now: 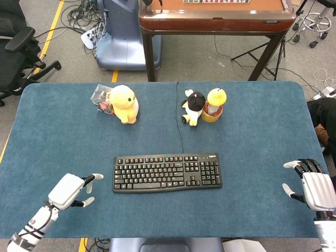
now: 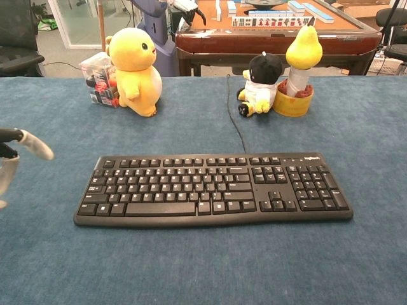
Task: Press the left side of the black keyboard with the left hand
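The black keyboard (image 1: 167,172) lies flat in the middle of the blue table (image 1: 63,136), its cable running toward the far edge; the chest view shows the keyboard (image 2: 213,189) close up. My left hand (image 1: 70,190) hovers open just left of the keyboard's left end, fingers spread and pointing toward it, not touching it. In the chest view only the left hand (image 2: 14,159) fingertips show at the left edge. My right hand (image 1: 314,185) is open near the table's right front corner, far from the keyboard.
A yellow plush toy (image 1: 124,104) stands beside a clear plastic box (image 1: 100,98) at the back left. A black-and-white plush (image 1: 194,106) and a yellow pear figure in a cup (image 1: 214,104) stand at the back centre. A wooden table (image 1: 215,16) is beyond.
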{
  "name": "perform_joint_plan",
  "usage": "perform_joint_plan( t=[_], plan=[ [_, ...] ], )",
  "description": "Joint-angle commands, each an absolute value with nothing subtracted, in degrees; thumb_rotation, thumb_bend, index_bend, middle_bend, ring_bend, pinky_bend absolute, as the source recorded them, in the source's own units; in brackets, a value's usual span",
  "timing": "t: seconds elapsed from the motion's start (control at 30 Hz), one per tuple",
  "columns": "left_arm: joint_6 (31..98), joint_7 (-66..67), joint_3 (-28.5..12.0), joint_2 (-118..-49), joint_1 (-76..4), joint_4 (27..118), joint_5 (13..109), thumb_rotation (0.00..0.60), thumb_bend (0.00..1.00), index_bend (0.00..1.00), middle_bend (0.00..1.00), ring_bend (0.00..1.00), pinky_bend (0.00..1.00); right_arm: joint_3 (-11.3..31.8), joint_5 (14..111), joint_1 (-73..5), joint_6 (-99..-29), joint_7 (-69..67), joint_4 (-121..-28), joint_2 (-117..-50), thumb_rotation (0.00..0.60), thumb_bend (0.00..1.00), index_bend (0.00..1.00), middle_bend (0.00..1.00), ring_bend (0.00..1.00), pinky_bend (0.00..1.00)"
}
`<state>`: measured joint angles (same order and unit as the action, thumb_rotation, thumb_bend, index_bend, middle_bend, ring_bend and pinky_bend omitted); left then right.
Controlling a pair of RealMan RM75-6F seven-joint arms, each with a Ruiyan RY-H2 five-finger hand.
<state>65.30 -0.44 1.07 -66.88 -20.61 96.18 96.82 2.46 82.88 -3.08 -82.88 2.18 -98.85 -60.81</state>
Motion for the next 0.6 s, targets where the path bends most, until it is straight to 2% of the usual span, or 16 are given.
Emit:
perform_joint_plan(
  t=[0.03, 0.3, 0.6],
  plan=[
    [60.18, 2.32, 0.10, -66.63, -24.02, 97.88, 93.56, 0.600, 0.35, 0.15, 0.74, 0.85, 1.00, 2.39, 82.70, -3.04, -82.67, 2.25, -98.81, -60.83, 0.600, 0.23, 0.37, 0.34, 0.20, 0.18],
    [55.22, 8.47, -1.57, -67.25, -27.33, 99.01, 87.95, 0.600, 0.38, 0.11, 0.89, 0.89, 1.00, 2.22, 82.70, -2.95, -82.42, 2.70, -98.88, -60.97, 0.600, 0.23, 0.37, 0.34, 0.20, 0.18],
    [51.77, 13.63, -2.89, -66.87, -30.74, 102.43, 83.80, 0.600, 0.38, 0.11, 0.94, 0.90, 1.00, 2.15, 82.66, -3.36, -81.37, 2.68, -98.77, -61.00, 0.600, 0.23, 0.37, 0.34, 0.20, 0.20]
  ],
)
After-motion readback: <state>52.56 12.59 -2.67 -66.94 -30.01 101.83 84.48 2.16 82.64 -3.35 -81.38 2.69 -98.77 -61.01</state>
